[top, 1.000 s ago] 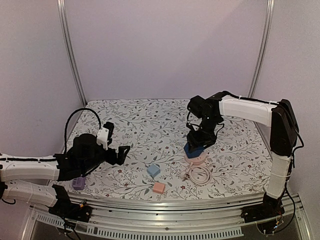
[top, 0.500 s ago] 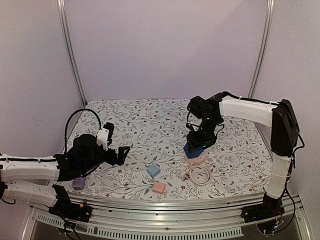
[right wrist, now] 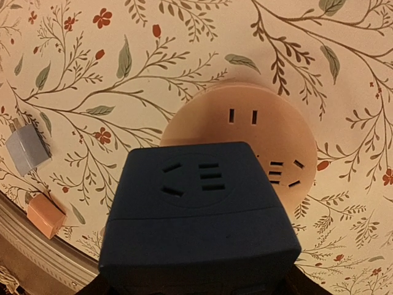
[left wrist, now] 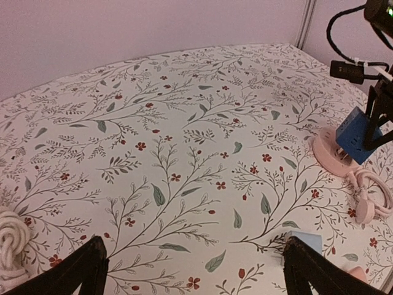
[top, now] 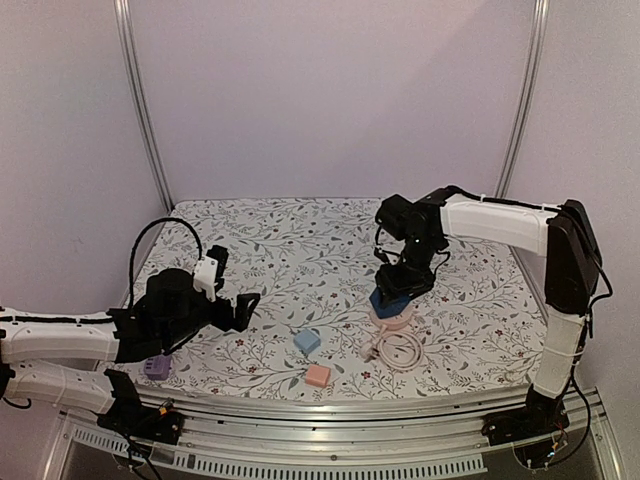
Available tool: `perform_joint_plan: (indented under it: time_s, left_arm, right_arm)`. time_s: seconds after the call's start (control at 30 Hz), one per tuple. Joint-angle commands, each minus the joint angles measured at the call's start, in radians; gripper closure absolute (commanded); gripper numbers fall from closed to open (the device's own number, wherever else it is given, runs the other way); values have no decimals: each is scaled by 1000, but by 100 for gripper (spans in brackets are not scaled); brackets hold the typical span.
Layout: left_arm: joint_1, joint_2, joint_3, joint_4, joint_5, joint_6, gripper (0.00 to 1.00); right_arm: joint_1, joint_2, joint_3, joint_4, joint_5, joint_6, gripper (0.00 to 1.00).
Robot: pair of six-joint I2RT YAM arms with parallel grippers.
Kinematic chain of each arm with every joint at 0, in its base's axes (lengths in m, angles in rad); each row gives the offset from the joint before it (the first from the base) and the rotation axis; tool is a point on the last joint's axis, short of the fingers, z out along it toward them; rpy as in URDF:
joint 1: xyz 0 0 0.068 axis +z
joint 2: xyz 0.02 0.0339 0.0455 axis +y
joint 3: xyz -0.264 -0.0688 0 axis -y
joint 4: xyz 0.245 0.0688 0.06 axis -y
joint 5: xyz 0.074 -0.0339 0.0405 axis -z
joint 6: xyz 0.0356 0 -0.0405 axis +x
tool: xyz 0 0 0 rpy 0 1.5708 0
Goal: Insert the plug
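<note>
Since a sec ago R arm has nudged slightly right, blue plug [top: 388, 298] going w/ it; L arm hasn't budged. R gripper [top: 400, 287] jaws abt half apart, clamped on plug's sides. Plug sits btwn the fingers, tilted, right under the wrist cam. It's over the near-left part of the round pink socket [top: 393, 319]; can't tell if touching. L gripper [top: 232, 287] wide open, holding nothing, well apart to the left over floral cloth [top: 290, 245].
</note>
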Motion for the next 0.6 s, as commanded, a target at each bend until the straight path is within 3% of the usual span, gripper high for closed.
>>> perform_joint_plan:
  time_s: [0.0,0.57]
  left_arm:
    - [16,1,-13,17,15,-4,1]
    - [16,24,-13,26,10,0,1]
  right_arm:
    - [5,-32,-34,-31,27,5,100]
    - [6,47,6,-49,64,4,100]
